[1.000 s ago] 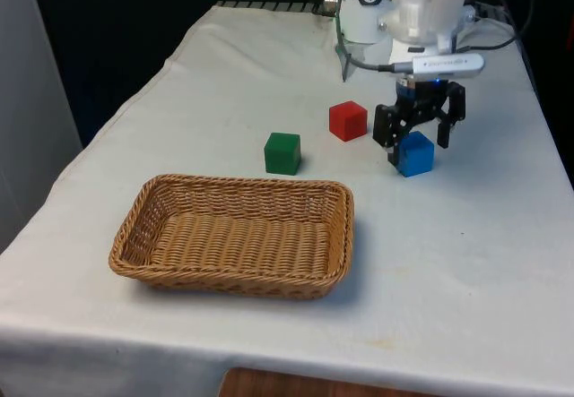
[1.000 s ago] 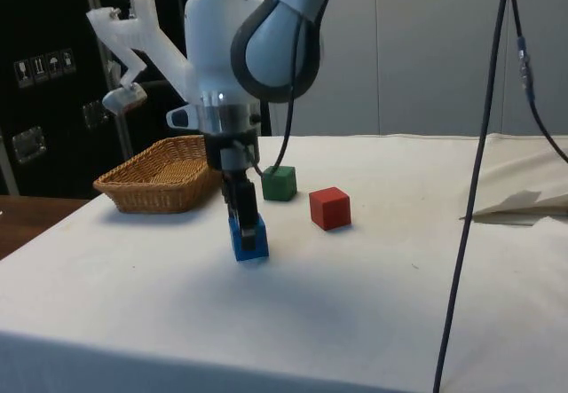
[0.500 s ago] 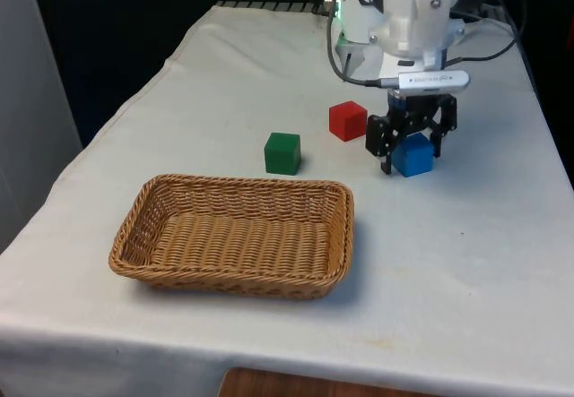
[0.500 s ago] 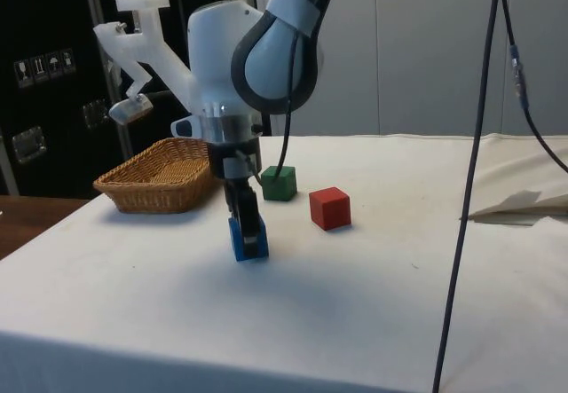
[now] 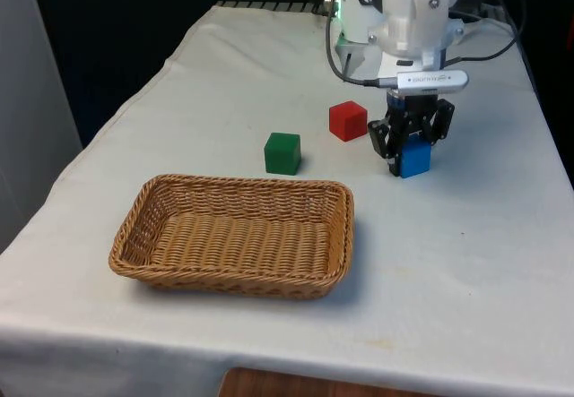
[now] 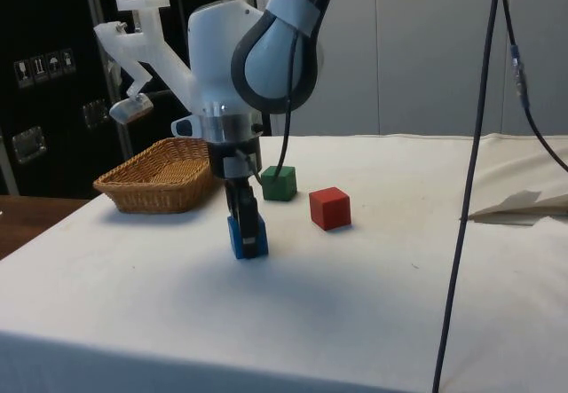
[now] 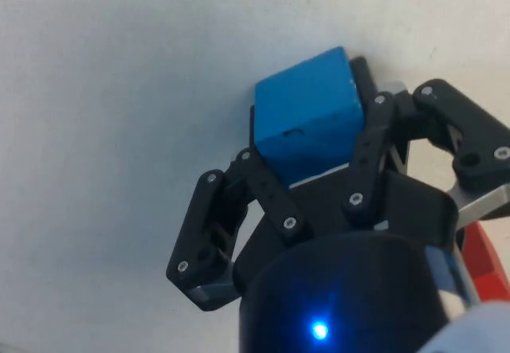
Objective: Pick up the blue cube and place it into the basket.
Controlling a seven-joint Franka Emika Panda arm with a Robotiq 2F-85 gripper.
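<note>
Your gripper (image 5: 413, 152) is closed around the blue cube (image 5: 414, 157), which sits on the table (image 5: 466, 263) beside the red cube (image 5: 348, 120), well apart from the basket (image 5: 235, 234).

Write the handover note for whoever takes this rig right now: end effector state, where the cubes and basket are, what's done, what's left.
End effector: shut on the blue cube, down at the white cloth; whether the cube is off the cloth cannot be told.
Basket: toward the front view's left, nearer that camera, nothing in it.
Green cube and red cube: on the cloth behind the basket and left of the end effector in the front view, apart from each other.
Done: grasp made.
Left: lift, carry over the basket, release inside.
</note>
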